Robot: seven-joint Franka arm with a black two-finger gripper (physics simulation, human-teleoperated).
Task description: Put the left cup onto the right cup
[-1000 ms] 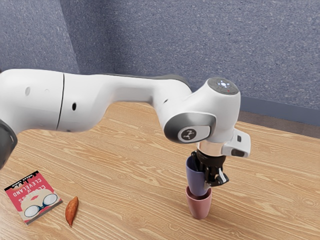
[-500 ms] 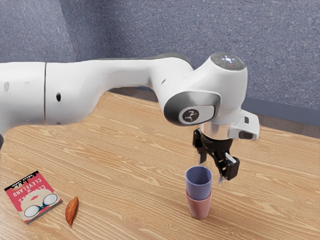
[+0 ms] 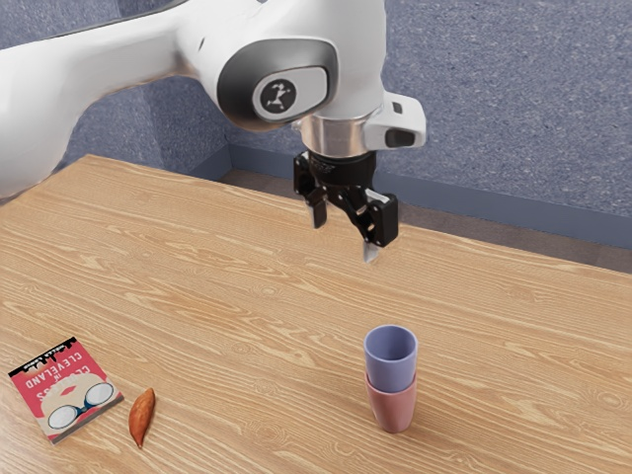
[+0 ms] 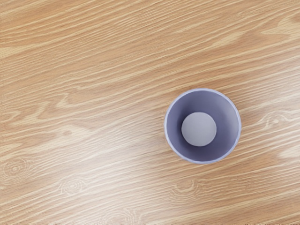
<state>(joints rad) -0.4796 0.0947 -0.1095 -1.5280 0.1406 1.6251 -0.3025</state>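
Finding: the purple cup (image 3: 391,355) stands upright, nested in the mouth of the pink cup (image 3: 393,407), in the lower right of the exterior view on the wooden table (image 3: 197,276). The stack's long axis is vertical, with no visible lean.

Gripper (image 3: 344,235): upper centre of the exterior view, fingers spread apart and holding nothing. It hangs well above the stack and toward the exterior view's left of it, so the cups lie below and to its right, clear of both fingers. The wrist view looks straight down into the purple cup (image 4: 202,125) – round rim, flat bottom – confirming it sits upright.

Change noted: a second ago the fingers gripped the purple cup over the pink one; half a second ago they were open just above its rim. The arm has since lifted away, and the stack has not shifted.

Judgement: placement appears complete – only withdrawal remains.
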